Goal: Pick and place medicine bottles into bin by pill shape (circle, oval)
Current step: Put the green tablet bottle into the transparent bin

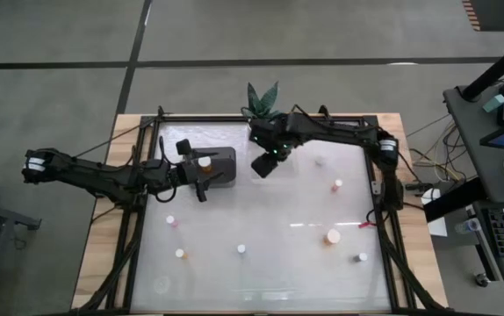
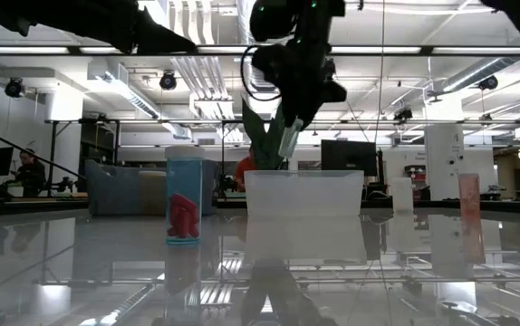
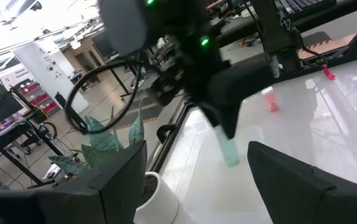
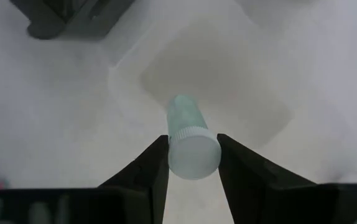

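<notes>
Right tool (image 4: 193, 163) clamped on a pale bottle (image 4: 191, 140), hung above the clear bin (image 4: 216, 81), probably for dropping in. Left tool (image 1: 201, 180) part open, empty, over dark bin (image 1: 221, 167).

My right gripper (image 4: 193, 163) pinches a pale green, white-capped medicine bottle (image 4: 190, 138) above a translucent bin (image 4: 135, 59).
</notes>
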`<state>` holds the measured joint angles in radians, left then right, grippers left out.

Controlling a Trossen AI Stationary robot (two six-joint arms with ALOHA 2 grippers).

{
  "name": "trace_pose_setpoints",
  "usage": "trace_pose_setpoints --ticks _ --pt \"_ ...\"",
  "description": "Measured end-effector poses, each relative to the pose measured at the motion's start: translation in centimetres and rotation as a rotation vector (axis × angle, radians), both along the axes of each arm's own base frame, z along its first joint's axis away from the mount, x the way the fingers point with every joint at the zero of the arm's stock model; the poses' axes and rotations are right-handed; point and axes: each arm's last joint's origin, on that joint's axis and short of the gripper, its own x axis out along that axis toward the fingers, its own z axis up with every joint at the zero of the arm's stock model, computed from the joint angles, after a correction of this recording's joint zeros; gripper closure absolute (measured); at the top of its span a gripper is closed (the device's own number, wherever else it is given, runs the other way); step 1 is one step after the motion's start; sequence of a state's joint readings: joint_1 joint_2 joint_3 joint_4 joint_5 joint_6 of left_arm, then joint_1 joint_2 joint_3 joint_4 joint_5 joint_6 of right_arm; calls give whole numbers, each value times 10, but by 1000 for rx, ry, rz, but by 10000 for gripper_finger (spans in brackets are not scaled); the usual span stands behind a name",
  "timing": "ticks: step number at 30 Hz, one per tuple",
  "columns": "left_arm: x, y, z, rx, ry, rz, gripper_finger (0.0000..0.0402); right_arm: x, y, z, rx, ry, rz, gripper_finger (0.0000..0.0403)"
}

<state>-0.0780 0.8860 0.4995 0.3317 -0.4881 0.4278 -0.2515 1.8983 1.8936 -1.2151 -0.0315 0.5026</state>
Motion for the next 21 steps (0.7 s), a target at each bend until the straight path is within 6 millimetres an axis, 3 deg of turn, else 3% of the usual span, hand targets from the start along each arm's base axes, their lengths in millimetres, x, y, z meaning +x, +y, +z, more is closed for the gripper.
trace_pose_setpoints --ticks 11,21 --pt "0 0 0 5 2 0 139 32 -36 -33 -20 44 80 284" --pt "0 0 0 7 3 0 139 36 -54 -58 -8 131 88 283"
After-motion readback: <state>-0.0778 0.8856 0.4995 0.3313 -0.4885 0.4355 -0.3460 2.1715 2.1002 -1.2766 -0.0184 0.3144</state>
